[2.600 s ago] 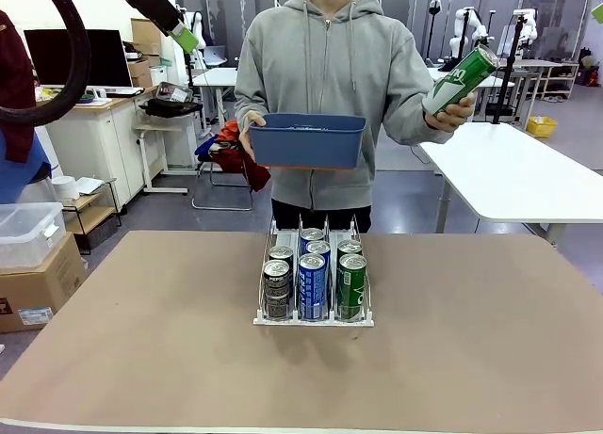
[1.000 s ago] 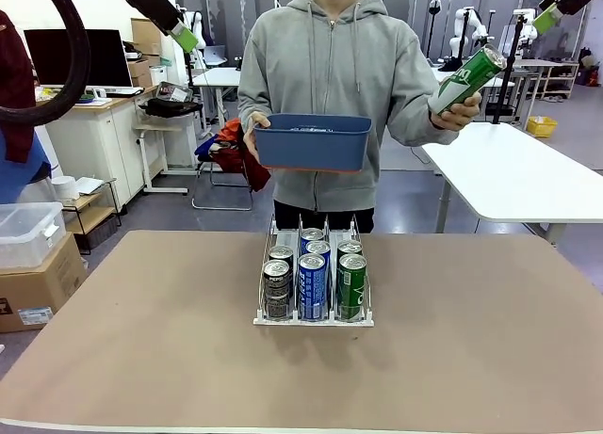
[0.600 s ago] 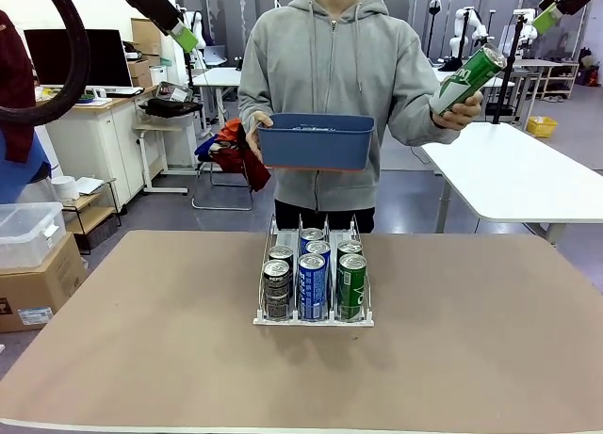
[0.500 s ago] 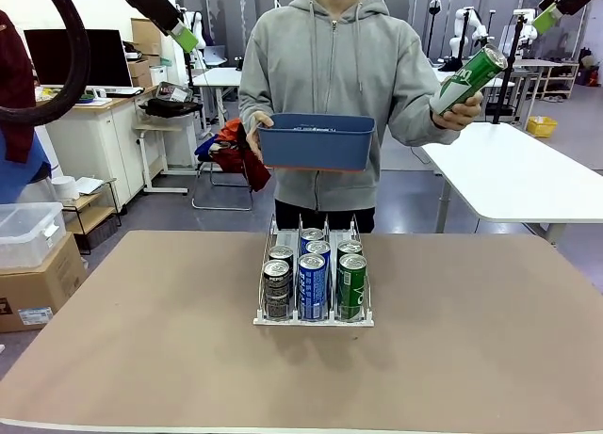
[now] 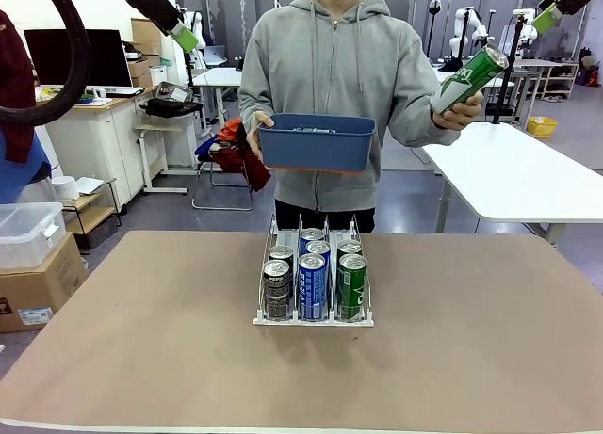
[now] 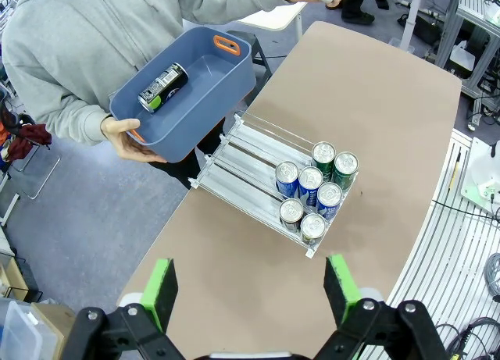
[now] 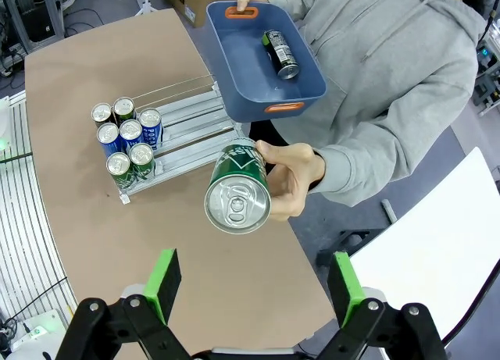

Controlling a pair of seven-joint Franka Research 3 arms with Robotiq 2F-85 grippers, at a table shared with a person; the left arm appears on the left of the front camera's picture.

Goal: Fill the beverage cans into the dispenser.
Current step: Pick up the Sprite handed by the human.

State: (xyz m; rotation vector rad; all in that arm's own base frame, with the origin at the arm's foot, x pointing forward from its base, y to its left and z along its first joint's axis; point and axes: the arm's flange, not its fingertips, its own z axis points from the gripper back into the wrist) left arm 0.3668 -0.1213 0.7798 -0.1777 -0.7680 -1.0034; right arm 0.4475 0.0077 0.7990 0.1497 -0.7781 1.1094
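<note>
Brown tabletop (image 7: 86, 219) far below; my right pincer (image 7: 255, 286) gapes wide, gripping nothing.
Straight ahead of it a hand (image 7: 295, 176) holds a green can (image 7: 237, 192) end-on; dispenser (image 7: 191, 118) lies beyond, leftward; can lettering unreadable.

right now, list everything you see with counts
dispenser: one, clear, white base, table middle
dark grey cans: two, left lane
blue cans: three, middle lane
green cans: two, right lane
held green can: one, held up, far right
blue bin: one, orange handles, held by the person
dark can: one, lying in the bin
table: one, brown
person's hands: two, one on bin, one on can
left gripper: one, green pads, open, above table
right gripper: one, green pads, open, facing held can
</note>
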